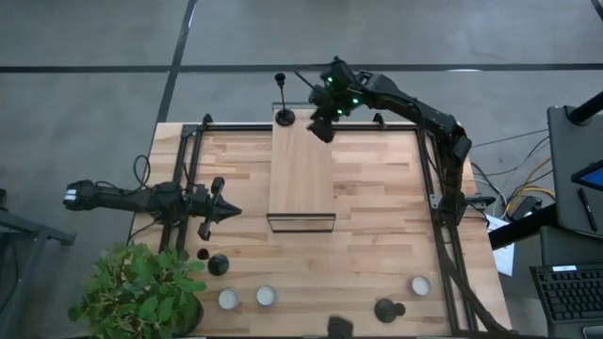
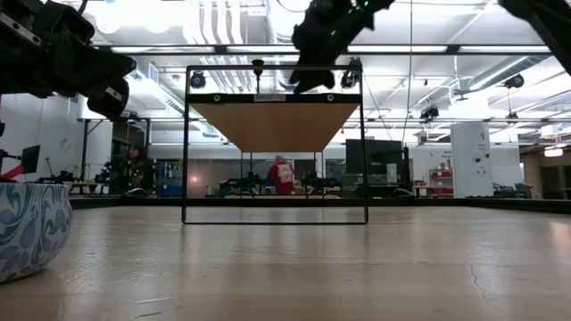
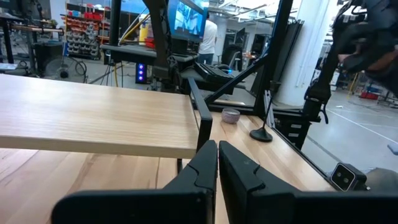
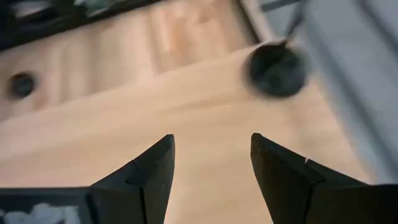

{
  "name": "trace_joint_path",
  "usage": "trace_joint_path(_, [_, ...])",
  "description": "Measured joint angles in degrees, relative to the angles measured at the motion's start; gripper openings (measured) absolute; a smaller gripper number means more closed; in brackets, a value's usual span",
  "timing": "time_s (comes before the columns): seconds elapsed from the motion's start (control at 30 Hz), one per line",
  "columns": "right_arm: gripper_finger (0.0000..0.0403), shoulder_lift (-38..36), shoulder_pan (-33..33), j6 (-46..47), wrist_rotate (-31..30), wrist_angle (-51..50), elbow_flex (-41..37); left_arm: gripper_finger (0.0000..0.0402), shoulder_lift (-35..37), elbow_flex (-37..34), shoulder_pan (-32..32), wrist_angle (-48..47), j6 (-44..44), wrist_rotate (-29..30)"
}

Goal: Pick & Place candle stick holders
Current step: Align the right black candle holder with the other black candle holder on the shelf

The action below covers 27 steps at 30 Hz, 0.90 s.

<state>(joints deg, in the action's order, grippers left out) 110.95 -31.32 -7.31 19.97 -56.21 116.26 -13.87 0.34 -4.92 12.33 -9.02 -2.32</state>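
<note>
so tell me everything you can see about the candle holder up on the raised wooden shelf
The candle stick holder is black, looks like metal, with a round flat base, a thin upright stem and a tiny cup on top. It stands upright at the far corner of the raised wooden shelf, its base resting on the board. Nothing grips it: the right end effector hangs open beside it, not touching. The right wrist view shows its base ahead of the open fingers.

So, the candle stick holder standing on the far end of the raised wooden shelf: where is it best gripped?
Probably at the thin stem of the candle stick holder, from above: it stands upright, and the flat base gives fingers little to close on.
</note>
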Motion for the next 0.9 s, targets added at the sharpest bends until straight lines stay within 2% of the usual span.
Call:
trace_joint_path(0.17, [0.0203,-5.7,3.3,0.1,6.0,-9.2,-2.7,0.0014,0.0,0.0,0.0,-0.1,0.0,0.0])
trace_joint_path(0.33, [0.0203,-12.8,9.1,0.7,6.0,-14.5,-7.8,0.0014,0.0,0.0,0.0,-0.4,0.0,0.0])
trace_joint_path(0.5, [0.0203,-21.5,16.0,8.2,6.1,-14.2,-15.4,0.0014,-0.1,0.0,0.0,-0.4,0.0,0.0])
trace_joint_path(0.6, [0.0203,-27.1,20.8,13.3,4.2,-14.0,-20.4,0.0014,-0.1,0.0,0.0,-0.4,0.0,0.0])
trace_joint_path(0.9, [0.0203,-42.9,39.9,37.4,-10.0,-10.2,-34.9,0.0014,-0.1,0.0,0.0,-0.4,0.0,0.0])
